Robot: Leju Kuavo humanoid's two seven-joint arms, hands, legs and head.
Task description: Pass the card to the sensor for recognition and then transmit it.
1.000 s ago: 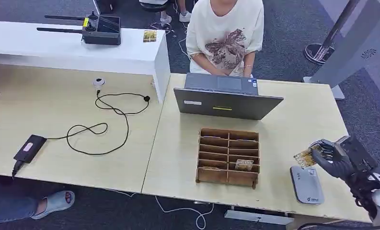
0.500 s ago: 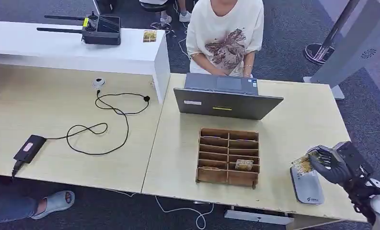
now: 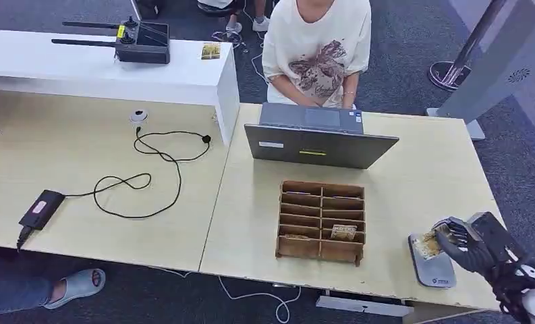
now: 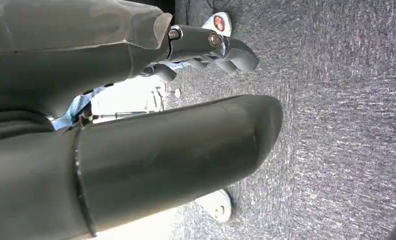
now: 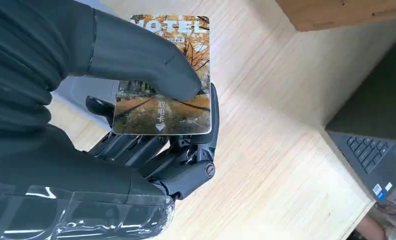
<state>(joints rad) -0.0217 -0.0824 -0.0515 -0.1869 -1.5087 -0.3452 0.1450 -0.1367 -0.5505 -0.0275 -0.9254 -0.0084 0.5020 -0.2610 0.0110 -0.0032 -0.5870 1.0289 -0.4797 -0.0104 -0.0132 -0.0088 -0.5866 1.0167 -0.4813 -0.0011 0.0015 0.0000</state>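
My right hand [image 3: 468, 243] hovers at the table's front right corner and holds a hotel card [image 3: 428, 244] with an autumn picture. The card sits low over the grey card sensor [image 3: 432, 266], which lies flat near the front edge. In the right wrist view the thumb [image 5: 146, 57] presses the card [image 5: 171, 107] against the fingers beneath it, with a corner of the grey sensor [image 5: 81, 90] behind. My left hand [image 4: 136, 165] hangs beside the body over the carpet, and how its fingers lie I cannot tell.
A wooden slotted card box [image 3: 322, 220] stands left of the sensor with cards in several slots. A laptop [image 3: 318, 138] is behind it, and a person [image 3: 316, 50] sits at it. Cables [image 3: 143, 172] and a black device [image 3: 42, 208] lie on the left table.
My right hand has lowered and drawn back toward the front edge, bringing the card from above the sensor's far end down close over the sensor.
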